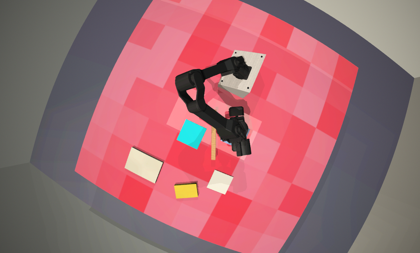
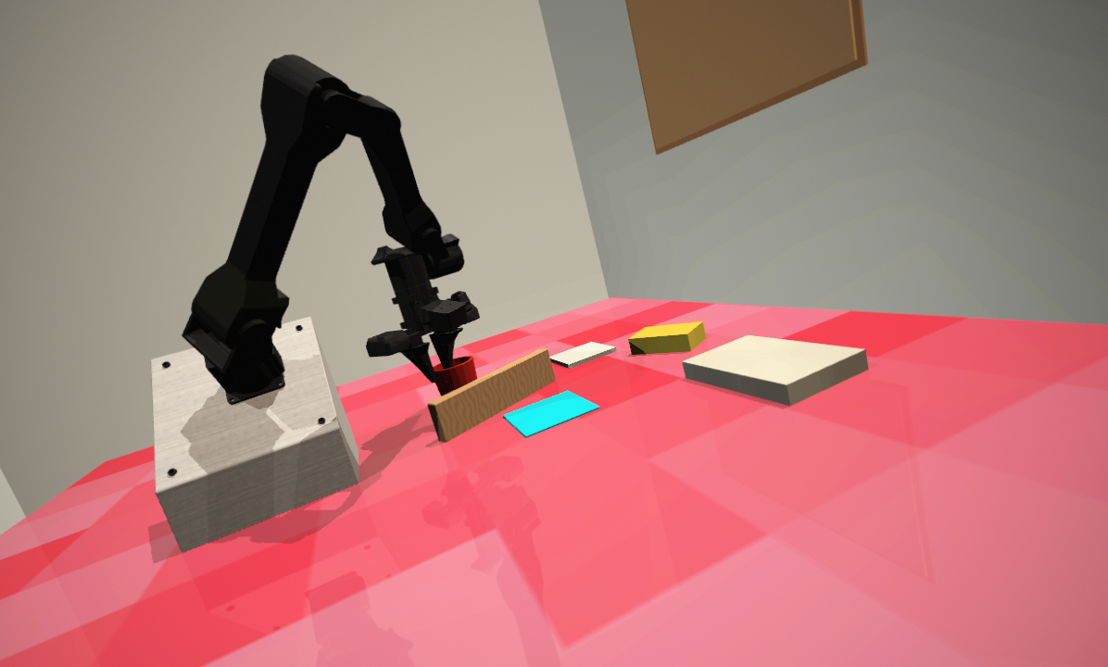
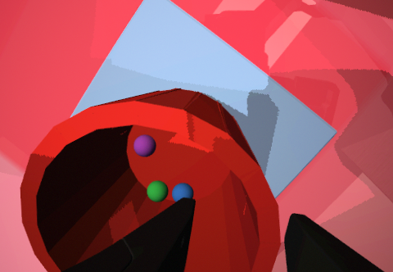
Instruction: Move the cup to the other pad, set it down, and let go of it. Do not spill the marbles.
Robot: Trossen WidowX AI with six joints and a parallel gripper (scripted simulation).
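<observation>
The low barrier (image 1: 213,143) (image 2: 493,396) looks like wood with a wavy grain. The arm's base block (image 1: 256,67) (image 2: 251,497) resembles brushed metal, its surface finely streaked, while the table (image 1: 179,216) (image 2: 707,531) (image 3: 49,26) appears smooth and glossy, carrying faint reflections.

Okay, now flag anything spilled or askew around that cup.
Nothing stands out: the red cup looks upright, three marbles show inside, and I see none on the blue pad.

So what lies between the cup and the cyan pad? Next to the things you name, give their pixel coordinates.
A wooden barrier (image 1: 213,144) (image 2: 496,394) stands between the cup (image 2: 457,372) (image 3: 151,110) and cyan pad (image 1: 191,134) (image 2: 551,412); the exterior view shows it.
</observation>
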